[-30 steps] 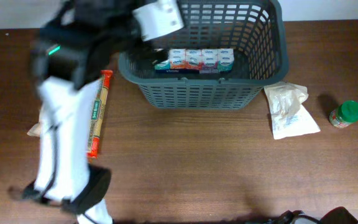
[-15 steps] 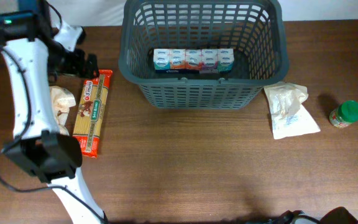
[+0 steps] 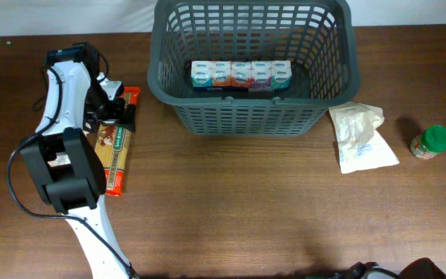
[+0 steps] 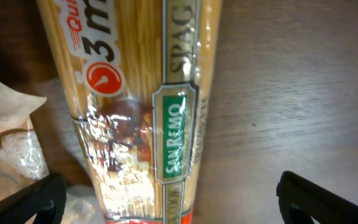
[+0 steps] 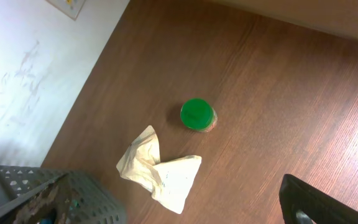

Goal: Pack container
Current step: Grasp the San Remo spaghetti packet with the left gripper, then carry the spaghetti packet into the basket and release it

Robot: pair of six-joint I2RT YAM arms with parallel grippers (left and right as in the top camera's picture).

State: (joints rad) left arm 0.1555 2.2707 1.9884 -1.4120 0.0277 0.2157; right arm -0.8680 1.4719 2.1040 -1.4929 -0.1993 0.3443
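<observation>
- The spaghetti packet [image 4: 142, 112] runs off the left wrist view at top and bottom.
- A pale bag [image 4: 5, 143] beside it is cut by the left edge; perhaps rice.
- Only dark corners of the left tool [image 5: 328, 202] show.

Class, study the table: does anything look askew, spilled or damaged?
Only the pale bag beside the spaghetti and the white bag right of the basket look crumpled, the latter's top twisted. Nothing is spilled; the green-lidded jar stands upright.

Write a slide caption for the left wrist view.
Open jaws frame the spaghetti pack lying on the wooden table, with a pale bag beside it.
</observation>
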